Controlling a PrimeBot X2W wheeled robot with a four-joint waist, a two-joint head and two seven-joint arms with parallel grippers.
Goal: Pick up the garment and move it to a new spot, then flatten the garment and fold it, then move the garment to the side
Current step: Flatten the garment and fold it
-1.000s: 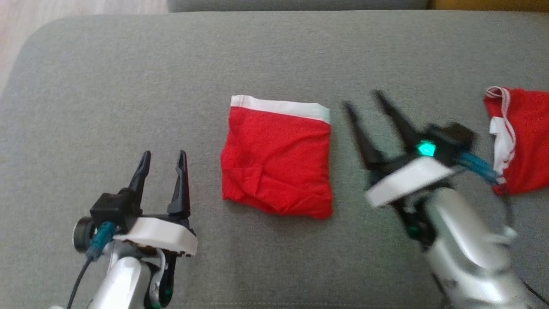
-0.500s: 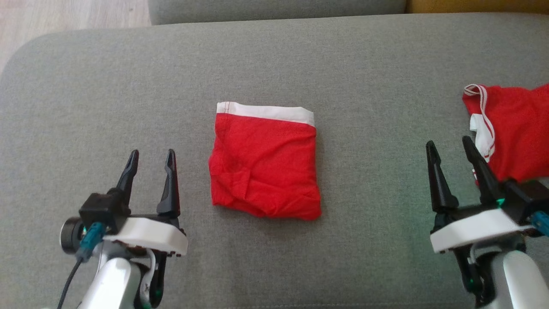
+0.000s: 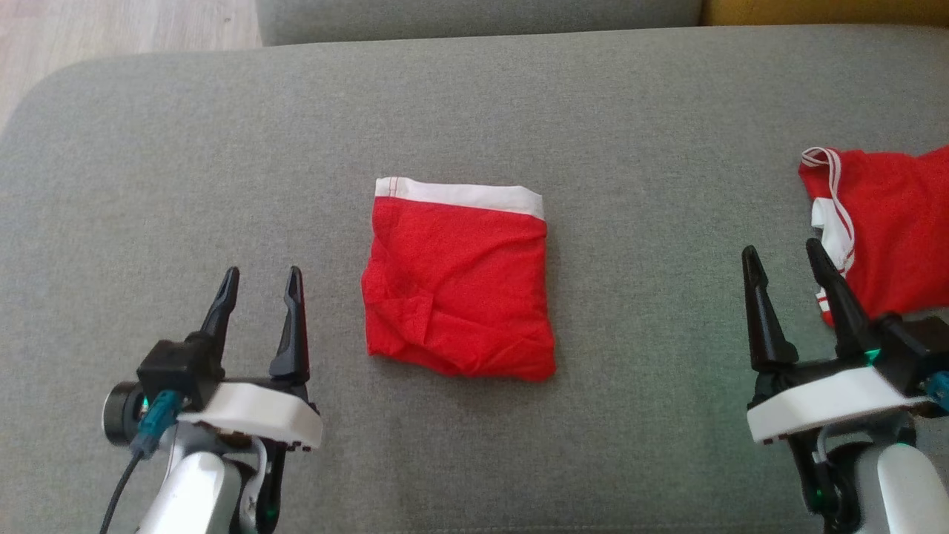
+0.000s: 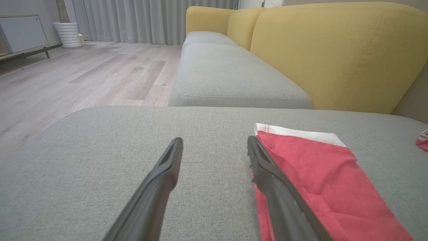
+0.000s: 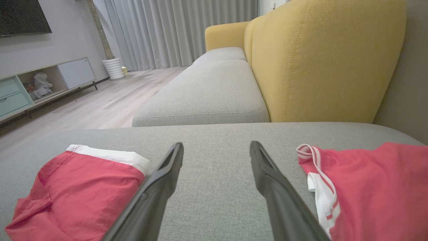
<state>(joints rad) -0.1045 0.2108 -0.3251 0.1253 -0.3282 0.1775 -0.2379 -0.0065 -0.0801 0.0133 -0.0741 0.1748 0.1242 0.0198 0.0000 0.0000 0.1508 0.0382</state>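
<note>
A red garment (image 3: 460,289) with a white band along its far edge lies folded into a square in the middle of the grey cushion (image 3: 630,111). It also shows in the left wrist view (image 4: 321,177) and the right wrist view (image 5: 77,187). A second red garment (image 3: 890,230) with white striped trim lies loose at the right edge, also seen from the right wrist (image 5: 374,187). My left gripper (image 3: 263,272) stands open and empty, left of the folded garment. My right gripper (image 3: 782,248) is open and empty, between the two garments, close to the loose one.
Another grey seat cushion (image 3: 474,18) adjoins the far side, with a yellow backrest (image 5: 317,50) along the right. Wooden floor (image 3: 111,30) lies beyond the cushion's rounded left corner. A low cabinet (image 5: 40,83) stands across the room.
My right gripper has drawn back from the folded garment's right edge to the lower right, beside the loose garment. The head view shifted slightly. The left gripper barely moved.
</note>
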